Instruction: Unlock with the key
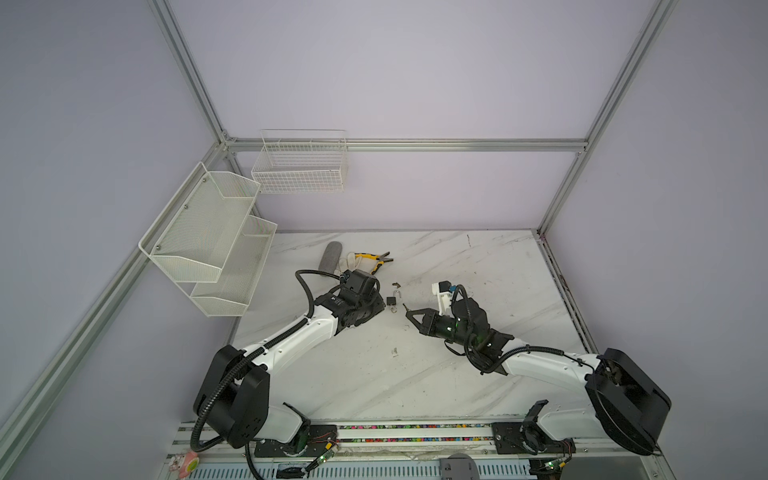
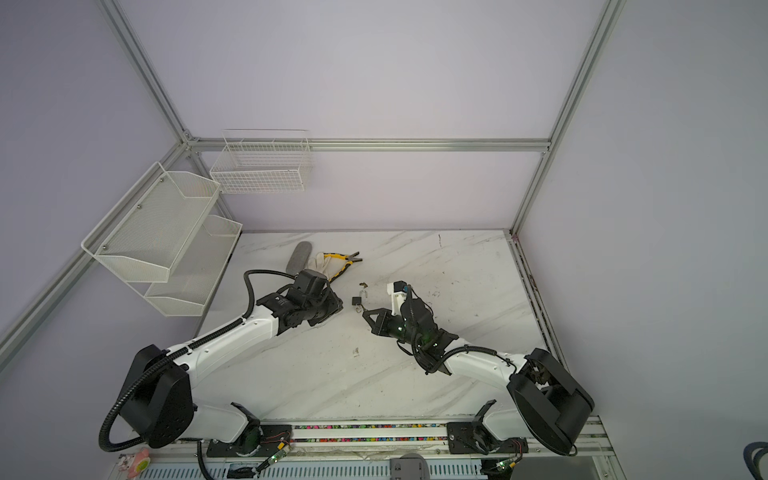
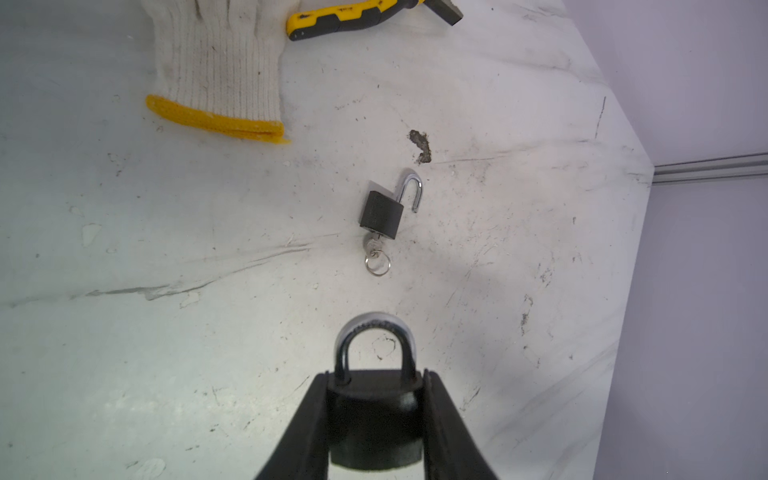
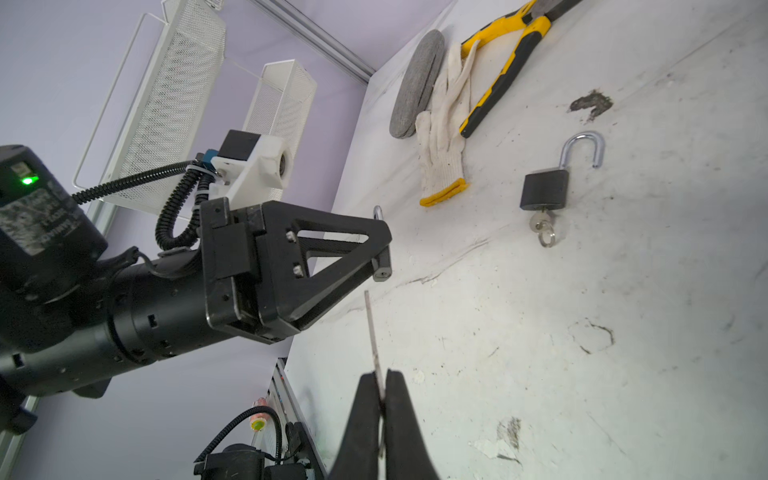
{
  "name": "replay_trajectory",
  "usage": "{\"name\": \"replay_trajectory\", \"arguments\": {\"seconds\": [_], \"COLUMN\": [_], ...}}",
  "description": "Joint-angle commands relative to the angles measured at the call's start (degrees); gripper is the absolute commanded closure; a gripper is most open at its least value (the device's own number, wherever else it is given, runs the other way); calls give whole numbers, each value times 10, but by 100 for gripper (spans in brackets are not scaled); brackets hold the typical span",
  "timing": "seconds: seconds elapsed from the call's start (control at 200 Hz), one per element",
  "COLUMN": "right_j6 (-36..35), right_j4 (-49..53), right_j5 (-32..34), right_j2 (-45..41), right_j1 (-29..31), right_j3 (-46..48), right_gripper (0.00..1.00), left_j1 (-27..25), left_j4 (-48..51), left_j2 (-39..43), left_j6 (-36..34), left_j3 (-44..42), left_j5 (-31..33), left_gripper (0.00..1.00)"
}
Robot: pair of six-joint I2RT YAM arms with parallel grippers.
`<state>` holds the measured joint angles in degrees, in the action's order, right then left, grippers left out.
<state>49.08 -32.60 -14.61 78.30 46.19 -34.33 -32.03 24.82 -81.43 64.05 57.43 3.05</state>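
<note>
Within left gripper [image 3: 376, 376] — padlock [image 3: 374, 419], hidden overhead

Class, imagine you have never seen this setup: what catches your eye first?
The left gripper clamps a shut black padlock; the right gripper pinches a thin key. Between them on the marble table lies a second padlock, shackle open, its own key inserted.

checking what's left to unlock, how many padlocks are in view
2. The closed padlock sits between the left gripper's fingers. The open padlock lies on the table nearby, with a key in its body. Others could be hidden.
</note>
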Motion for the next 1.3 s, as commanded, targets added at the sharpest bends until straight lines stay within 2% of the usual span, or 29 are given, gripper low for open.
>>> {"name": "replay_trajectory", "arguments": {"seconds": [0.0, 0.165, 0.34, 0.45, 0.915, 1.295], "right_j6": [23, 19, 23, 15, 21, 10], "right_j4": [-48, -65, -102, -82, -70, -66], "right_j5": [59, 125, 151, 185, 223, 216], "right_j2": [29, 54, 83, 92, 108, 119], "right_j1": [26, 67, 87, 107, 119, 120], "right_j3": [-12, -24, -30, -47, -67, -83], "right_gripper": [100, 100, 100, 100, 100, 100], "left_j1": [-11, -16, -21, -28, -38, -41], "left_j4": [-41, -47, -47, -46, -43, -43], "left_j2": [28, 42, 52, 57, 66, 65], "left_j6": [40, 57, 66, 64, 65, 57], "left_j3": [33, 32, 29, 29, 26, 27], "left_j5": [20, 30, 43, 56, 75, 68], "left_gripper": [100, 100, 100, 100, 100, 100]}}
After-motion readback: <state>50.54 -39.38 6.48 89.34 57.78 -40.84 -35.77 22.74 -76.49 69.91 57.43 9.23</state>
